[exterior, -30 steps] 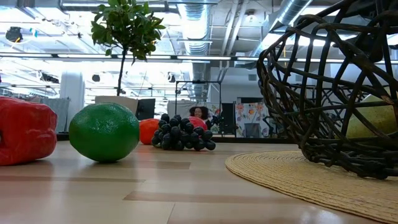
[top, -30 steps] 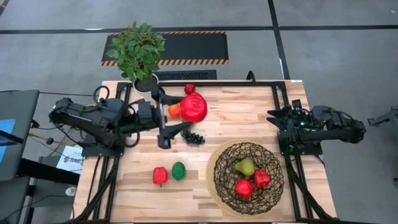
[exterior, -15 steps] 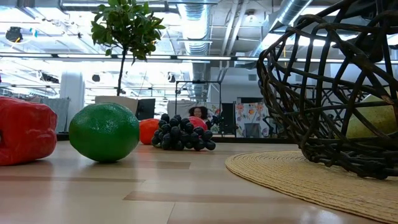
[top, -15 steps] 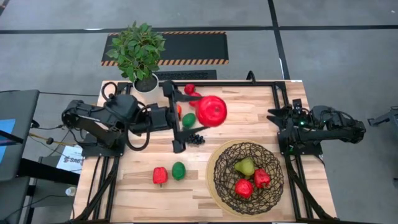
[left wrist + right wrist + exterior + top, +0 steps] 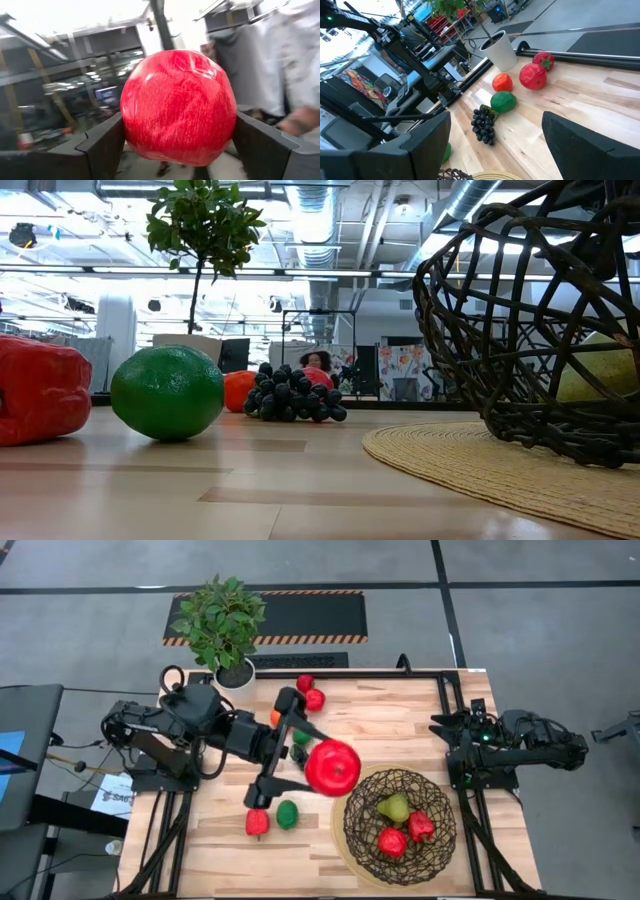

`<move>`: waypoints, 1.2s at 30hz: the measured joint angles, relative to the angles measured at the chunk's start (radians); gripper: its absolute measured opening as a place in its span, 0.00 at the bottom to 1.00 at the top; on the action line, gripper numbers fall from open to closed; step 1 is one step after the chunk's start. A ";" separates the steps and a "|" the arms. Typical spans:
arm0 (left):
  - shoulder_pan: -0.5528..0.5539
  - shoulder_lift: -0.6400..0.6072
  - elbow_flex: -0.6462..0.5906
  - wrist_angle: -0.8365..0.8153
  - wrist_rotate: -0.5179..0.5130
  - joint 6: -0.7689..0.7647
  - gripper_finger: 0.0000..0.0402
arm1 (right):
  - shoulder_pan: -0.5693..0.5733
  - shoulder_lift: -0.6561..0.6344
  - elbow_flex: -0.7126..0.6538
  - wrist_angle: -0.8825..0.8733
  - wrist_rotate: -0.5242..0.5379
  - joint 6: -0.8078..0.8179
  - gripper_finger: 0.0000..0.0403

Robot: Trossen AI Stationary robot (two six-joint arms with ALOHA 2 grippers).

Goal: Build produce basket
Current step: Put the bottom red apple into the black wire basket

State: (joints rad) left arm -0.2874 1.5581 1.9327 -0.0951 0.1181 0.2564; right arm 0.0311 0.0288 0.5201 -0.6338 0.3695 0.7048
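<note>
Over the pale wooden table (image 5: pixel 400 725) the left gripper (image 5: pixel 333 768), clamped on a large red apple (image 5: pixel 333 767), hangs just left of the basket (image 5: pixel 400 812), nearer it than the parked, open-fingered right gripper (image 5: pixel 447 740)

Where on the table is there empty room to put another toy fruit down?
The widest bare wood lies between the small red fruits at the far edge and the parked right gripper, beyond the dark woven wire basket. It is crowded around the black grapes, where the left gripper holds the big red apple.
</note>
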 joint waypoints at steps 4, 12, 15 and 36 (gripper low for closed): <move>0.000 0.000 0.000 0.025 0.069 -0.061 0.76 | 0.000 0.000 0.000 0.000 0.000 0.001 0.83; 0.000 0.000 -0.001 0.073 0.153 -0.152 0.76 | 0.000 0.000 0.000 0.000 0.000 0.001 0.83; 0.000 0.000 -0.001 0.082 0.172 -0.175 0.76 | 0.000 0.000 0.000 0.000 0.000 0.001 0.83; 0.000 0.047 -0.002 0.144 0.205 -0.175 0.76 | 0.000 0.000 0.000 -0.003 0.000 -0.006 0.83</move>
State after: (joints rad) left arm -0.2878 1.6051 1.9312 0.0494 0.3227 0.0818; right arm 0.0311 0.0290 0.5205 -0.6371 0.3691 0.6983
